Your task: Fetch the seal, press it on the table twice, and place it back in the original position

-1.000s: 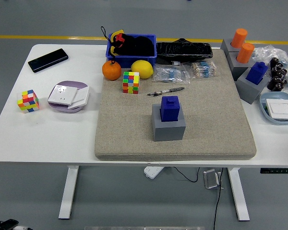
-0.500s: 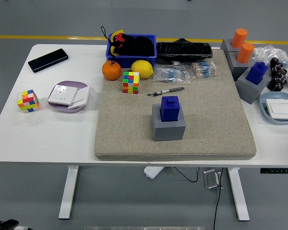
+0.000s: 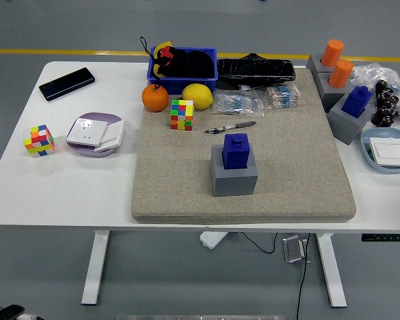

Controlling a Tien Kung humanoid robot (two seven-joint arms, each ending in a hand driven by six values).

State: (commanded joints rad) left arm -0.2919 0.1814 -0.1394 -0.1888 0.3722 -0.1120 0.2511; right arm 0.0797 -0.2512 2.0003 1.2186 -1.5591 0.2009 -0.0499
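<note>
Two blue seals are on show, which is the first hazard — the one standing upright in the grey holder [image 3: 234,179] at the middle of the beige mat [image 3: 187,193], and a second blue seal [image 3: 357,101] in another grey block off the mat's right edge. Reaching for the wrong one would spoil the task. The blue seal [image 3: 237,151] on the mat sits snug in its holder, so a pull at an angle could likely drag or tip the block — and the pen [image 3: 229,127] just beyond it could be knocked. Only a bit of one of the robot hands is in view, at the bottom left corner, so I cannot tell whether their fingers are spread or curled; nothing is held over the mat.
</note>
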